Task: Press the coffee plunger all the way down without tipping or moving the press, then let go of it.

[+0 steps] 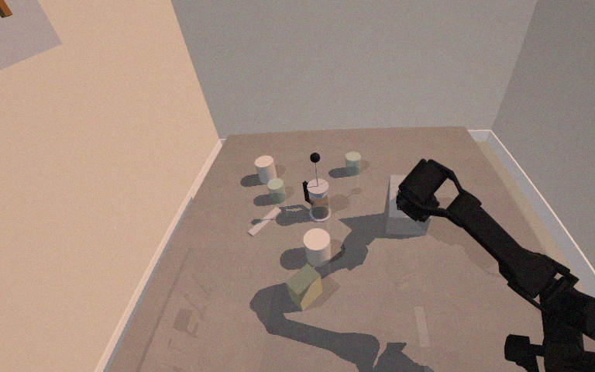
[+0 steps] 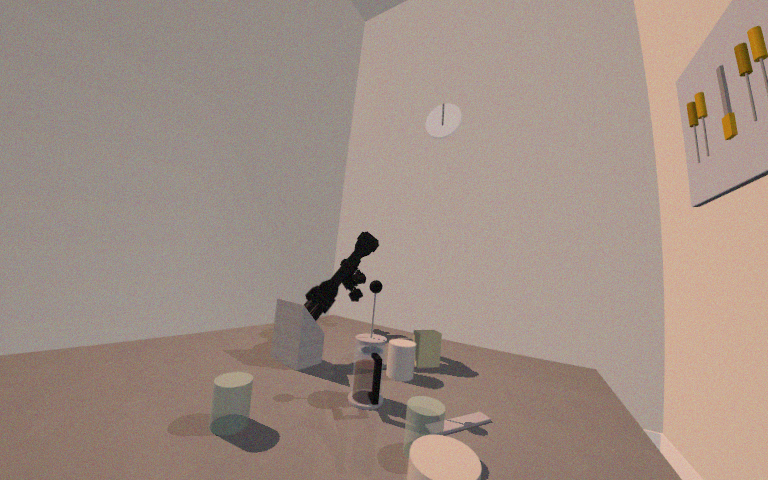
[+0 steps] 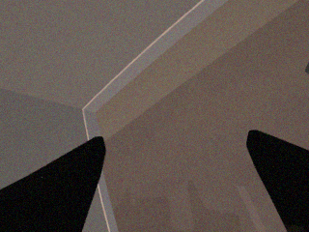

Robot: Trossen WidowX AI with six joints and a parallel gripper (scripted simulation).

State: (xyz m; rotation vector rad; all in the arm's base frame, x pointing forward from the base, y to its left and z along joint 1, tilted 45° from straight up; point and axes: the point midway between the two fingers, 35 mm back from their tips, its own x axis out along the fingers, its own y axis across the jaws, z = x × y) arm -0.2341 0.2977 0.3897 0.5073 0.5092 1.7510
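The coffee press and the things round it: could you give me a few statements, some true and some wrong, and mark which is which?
1. The plunger knob is up, its rod standing tall above the coffee press. True.
2. The gripper is shut on the knob. False: it is open, holding nothing, away from the press.
3. The press lies tipped over. False: it stands upright.
4. A grey block sits beneath the arm's wrist in the top view. True.

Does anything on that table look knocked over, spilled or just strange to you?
Nothing looks spilled or broken. The coffee press stands upright, its plunger knob raised high. One oddity: the olive-green block near the front sits tilted on an edge rather than flat. The open gripper is well away from the press.
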